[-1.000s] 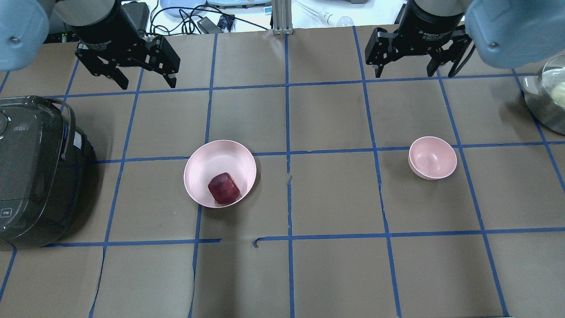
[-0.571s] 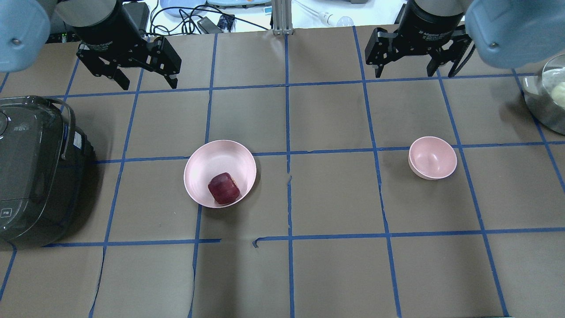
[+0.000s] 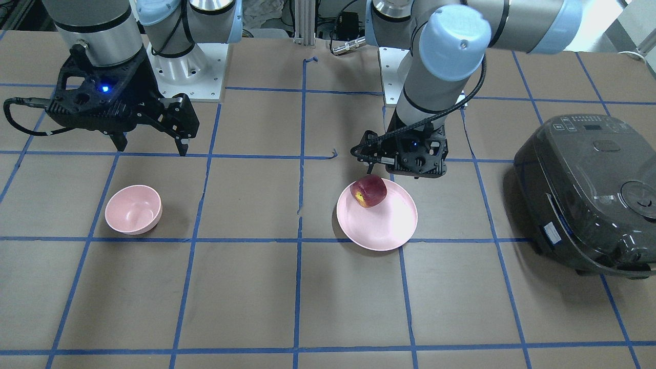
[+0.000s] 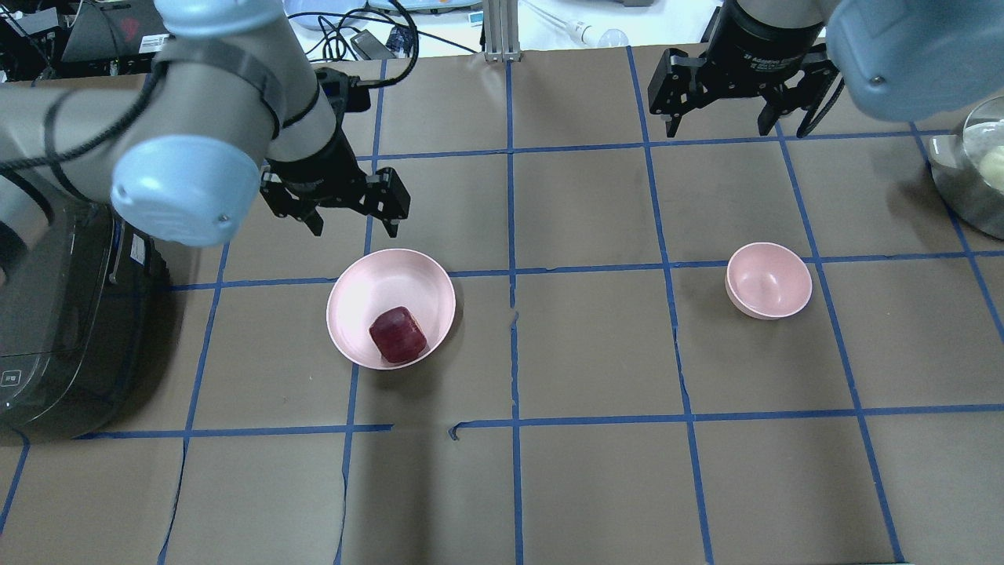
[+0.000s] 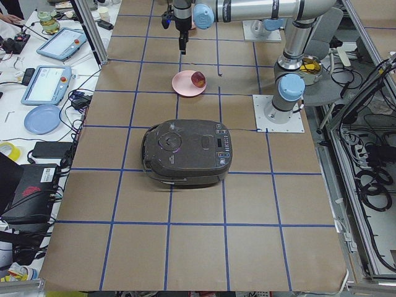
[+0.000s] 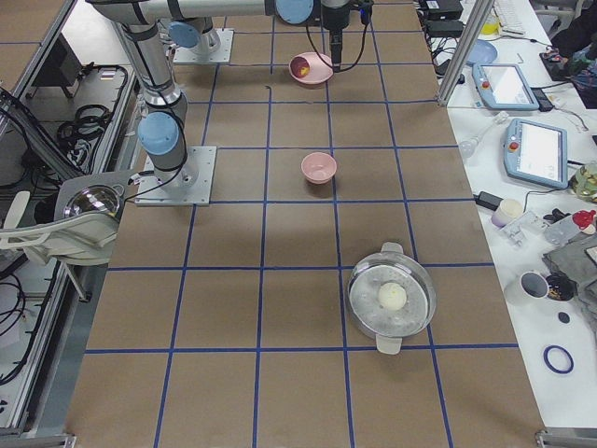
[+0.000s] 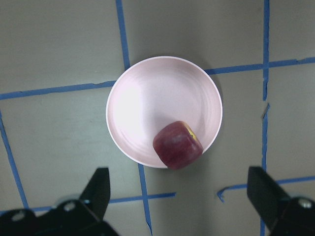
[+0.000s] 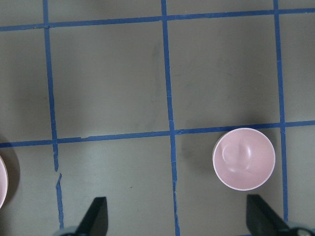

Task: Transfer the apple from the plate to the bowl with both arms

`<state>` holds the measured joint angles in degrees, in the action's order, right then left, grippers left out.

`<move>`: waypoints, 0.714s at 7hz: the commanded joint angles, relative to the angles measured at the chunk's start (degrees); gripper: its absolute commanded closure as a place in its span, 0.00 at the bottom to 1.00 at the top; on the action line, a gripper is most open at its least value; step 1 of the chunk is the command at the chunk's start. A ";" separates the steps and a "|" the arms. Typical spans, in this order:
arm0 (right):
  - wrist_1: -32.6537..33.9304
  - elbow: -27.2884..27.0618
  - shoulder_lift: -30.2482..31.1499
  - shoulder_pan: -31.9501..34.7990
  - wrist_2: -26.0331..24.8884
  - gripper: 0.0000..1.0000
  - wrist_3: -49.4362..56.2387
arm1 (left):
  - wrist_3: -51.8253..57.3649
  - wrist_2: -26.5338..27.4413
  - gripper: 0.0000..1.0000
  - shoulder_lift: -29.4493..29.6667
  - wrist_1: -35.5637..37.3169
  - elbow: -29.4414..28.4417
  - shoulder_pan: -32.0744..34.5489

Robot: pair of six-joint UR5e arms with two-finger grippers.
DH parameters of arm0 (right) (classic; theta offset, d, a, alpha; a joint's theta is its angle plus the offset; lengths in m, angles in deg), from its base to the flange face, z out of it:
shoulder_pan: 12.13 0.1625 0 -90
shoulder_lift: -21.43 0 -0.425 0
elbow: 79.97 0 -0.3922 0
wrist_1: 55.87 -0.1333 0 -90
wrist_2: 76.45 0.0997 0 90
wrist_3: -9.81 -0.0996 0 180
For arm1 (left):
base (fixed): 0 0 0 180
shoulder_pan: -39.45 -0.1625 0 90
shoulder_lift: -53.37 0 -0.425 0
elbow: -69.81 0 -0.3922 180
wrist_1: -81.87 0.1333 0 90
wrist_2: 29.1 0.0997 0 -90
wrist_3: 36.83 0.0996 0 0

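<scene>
The dark red apple (image 4: 398, 335) lies on the near right part of the pale pink plate (image 4: 376, 286), left of the table's middle. In the front view the apple (image 3: 368, 191) shows a yellow patch. My left gripper (image 4: 354, 227) is open and empty, hovering above the plate's far edge. Its wrist view looks straight down on the apple (image 7: 177, 145) and the plate (image 7: 147, 108), with the left gripper (image 7: 179, 196) at the bottom edge. The small pink bowl (image 4: 769, 280) stands empty at the right. My right gripper (image 4: 722, 129) is open and empty, high and beyond the bowl (image 8: 243, 158).
A dark rice cooker (image 4: 55, 314) stands at the table's left edge, close to my left arm. A steel pot with a glass lid (image 4: 973, 173) sits at the far right edge. Cables and devices lie beyond the table's far edge.
My left arm has swung from the far left corner towards the plate and lowered, its gripper still open. The right arm, apple, plate and bowl have not moved.
</scene>
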<state>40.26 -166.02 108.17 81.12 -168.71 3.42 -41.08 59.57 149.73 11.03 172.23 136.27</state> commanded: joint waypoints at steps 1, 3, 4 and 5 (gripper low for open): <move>-0.07 0.00 0.00 0.00 0.07 0.00 0.06 | -13.24 0.11 0.00 3.37 14.13 8.93 -0.14; -0.25 -0.09 0.00 0.09 0.07 0.00 -0.03 | -20.40 0.02 0.00 6.28 13.37 10.77 -0.14; -0.25 -0.09 0.00 0.09 -0.02 0.00 -0.03 | -22.28 -0.33 0.00 7.08 13.97 12.36 -0.14; -0.25 -0.17 0.00 0.09 -0.02 0.00 -0.03 | -22.12 -0.77 0.00 8.04 13.72 12.63 -0.14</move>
<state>40.04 -166.11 108.17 81.20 -168.70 3.41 -61.85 59.24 156.49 24.72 183.85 136.13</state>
